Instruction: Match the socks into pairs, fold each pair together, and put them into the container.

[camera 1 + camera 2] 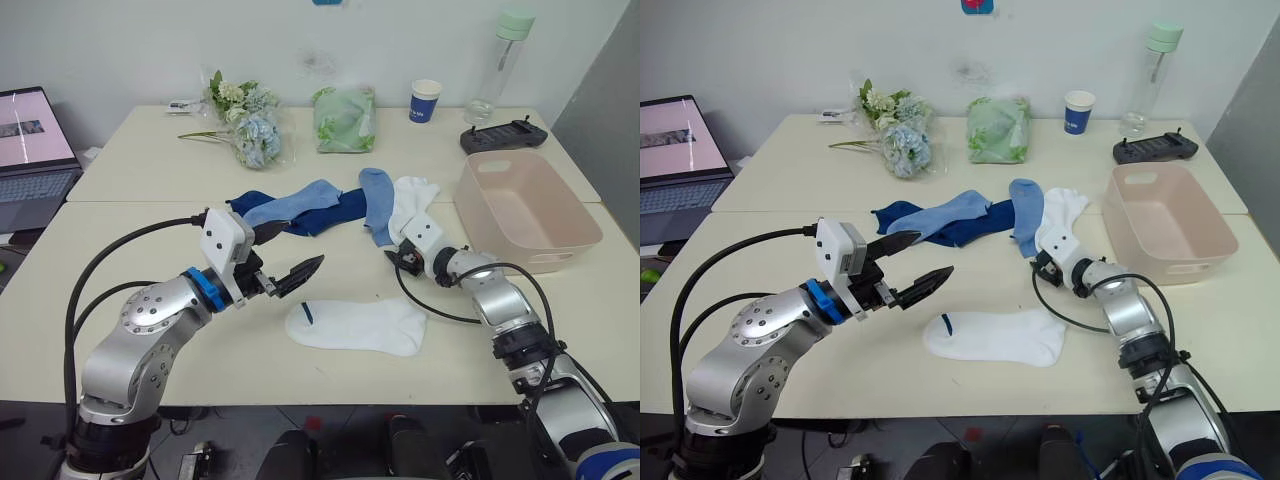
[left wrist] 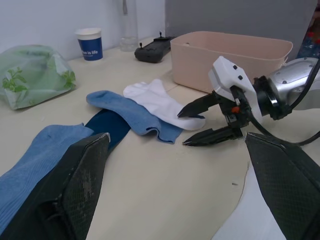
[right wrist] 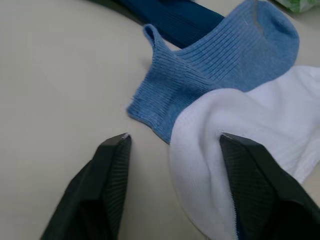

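The left fingers are spread wide and empty above the surface; the right ones are closing just over it.
The right gripper is poised at a white sock beside a light blue sock; another white sock lies near the left gripper; the container is set right.

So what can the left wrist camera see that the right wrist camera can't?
The left wrist view alone takes in the pink tub, the blue paper cup, the green bag, the black controller and the right gripper, partly open, beside the socks. The right wrist view alone gives a close look at the light blue sock's ribbed cuff overlapped by the white sock. Both share that light blue sock, the white sock, a navy sock and the table.
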You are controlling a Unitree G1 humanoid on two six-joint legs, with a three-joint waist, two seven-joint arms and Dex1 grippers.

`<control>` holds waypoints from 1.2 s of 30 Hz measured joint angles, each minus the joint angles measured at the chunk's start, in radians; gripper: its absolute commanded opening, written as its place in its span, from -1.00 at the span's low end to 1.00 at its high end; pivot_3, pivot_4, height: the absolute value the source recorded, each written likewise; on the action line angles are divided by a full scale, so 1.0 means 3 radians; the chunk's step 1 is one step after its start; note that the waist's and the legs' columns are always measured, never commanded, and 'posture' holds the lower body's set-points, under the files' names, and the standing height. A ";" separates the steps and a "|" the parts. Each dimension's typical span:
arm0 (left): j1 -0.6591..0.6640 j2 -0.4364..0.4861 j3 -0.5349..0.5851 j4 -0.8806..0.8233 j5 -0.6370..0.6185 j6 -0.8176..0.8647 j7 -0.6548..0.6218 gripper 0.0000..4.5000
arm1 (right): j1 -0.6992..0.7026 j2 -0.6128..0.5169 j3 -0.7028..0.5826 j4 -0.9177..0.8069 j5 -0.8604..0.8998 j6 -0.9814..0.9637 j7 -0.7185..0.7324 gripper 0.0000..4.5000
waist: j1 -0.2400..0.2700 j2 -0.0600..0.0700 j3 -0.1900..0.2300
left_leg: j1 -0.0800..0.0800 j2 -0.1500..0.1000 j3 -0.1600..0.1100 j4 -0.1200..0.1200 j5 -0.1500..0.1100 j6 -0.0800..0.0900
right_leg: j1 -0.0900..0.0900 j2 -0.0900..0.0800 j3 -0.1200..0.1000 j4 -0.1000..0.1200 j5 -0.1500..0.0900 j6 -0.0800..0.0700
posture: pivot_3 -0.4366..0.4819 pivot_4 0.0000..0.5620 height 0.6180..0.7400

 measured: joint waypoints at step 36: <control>-0.0033 0.0532 0.0283 0.0595 -0.0158 0.0036 -0.0404 1.00 | 0.0157 -0.0003 0.0540 -0.1483 0.0716 0.0846 0.1326 -0.77 | 0.0004 0.0000 0.0001 | -0.0002 0.0000 -0.0003 -0.0001 0.0000 0.0000 | -0.0004 0.0000 -0.0002 -0.0002 0.0000 0.0000 | -0.05 -0.47 1.00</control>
